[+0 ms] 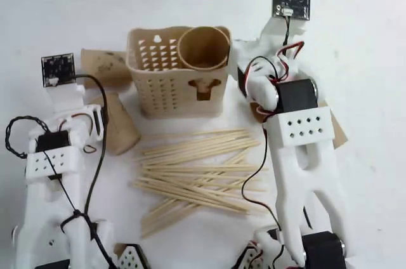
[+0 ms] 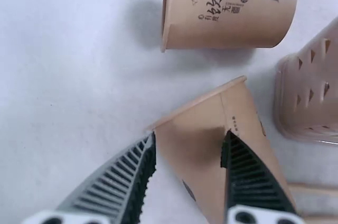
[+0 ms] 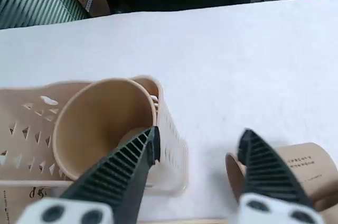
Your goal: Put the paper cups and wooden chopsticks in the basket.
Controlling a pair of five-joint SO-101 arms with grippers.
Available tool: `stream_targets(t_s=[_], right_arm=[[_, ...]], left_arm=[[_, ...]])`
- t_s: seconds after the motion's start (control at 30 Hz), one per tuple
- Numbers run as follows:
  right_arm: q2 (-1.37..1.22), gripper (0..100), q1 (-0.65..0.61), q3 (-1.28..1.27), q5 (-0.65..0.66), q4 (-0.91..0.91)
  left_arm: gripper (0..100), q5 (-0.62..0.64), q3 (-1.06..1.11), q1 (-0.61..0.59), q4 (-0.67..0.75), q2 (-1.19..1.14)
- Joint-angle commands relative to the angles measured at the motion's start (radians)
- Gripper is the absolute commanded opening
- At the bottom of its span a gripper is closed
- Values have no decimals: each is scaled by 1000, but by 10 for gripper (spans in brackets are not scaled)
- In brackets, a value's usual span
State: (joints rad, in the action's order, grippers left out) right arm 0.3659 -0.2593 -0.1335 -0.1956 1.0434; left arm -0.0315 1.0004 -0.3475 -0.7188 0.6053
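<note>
Left tool [image 2: 189, 135] stands wide, its fingers straddling a paper cup [image 2: 193, 176] lying on the counter [image 2: 63, 76]; a second cup [image 2: 227, 10] lies just beyond. Right tool [image 3: 199, 133], also wide, hovers beside the basket [image 3: 174, 145], which holds a third cup [image 3: 100, 123], mouth up. Wooden chopsticks [image 1: 196, 177] lie loose between both arms.

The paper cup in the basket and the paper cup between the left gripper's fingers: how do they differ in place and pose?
The basket cup sits mouth upward; the lying cup rests on its side. The basket cup is inside the basket; the lying cup is on the table, between the open fingers of the left gripper. Both are brown paper cups.
</note>
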Motion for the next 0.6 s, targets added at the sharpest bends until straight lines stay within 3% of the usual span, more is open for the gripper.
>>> stream_targets(t_s=[0.0, 0.17, 0.3, 0.43, 0.57], right_arm=[[70, 380, 18, 40, 31, 111], [206, 342, 67, 35, 411, 302], [249, 259, 183, 35, 598, 443], [248, 239, 337, -18, 651, 455], [248, 238, 360, -153, 657, 407]], left_arm=[[211, 5, 2, 16, -3, 12], [211, 5, 2, 16, -3, 10], [211, 5, 2, 16, -3, 10], [211, 5, 2, 16, -3, 10], [211, 6, 2, 16, -3, 10]])
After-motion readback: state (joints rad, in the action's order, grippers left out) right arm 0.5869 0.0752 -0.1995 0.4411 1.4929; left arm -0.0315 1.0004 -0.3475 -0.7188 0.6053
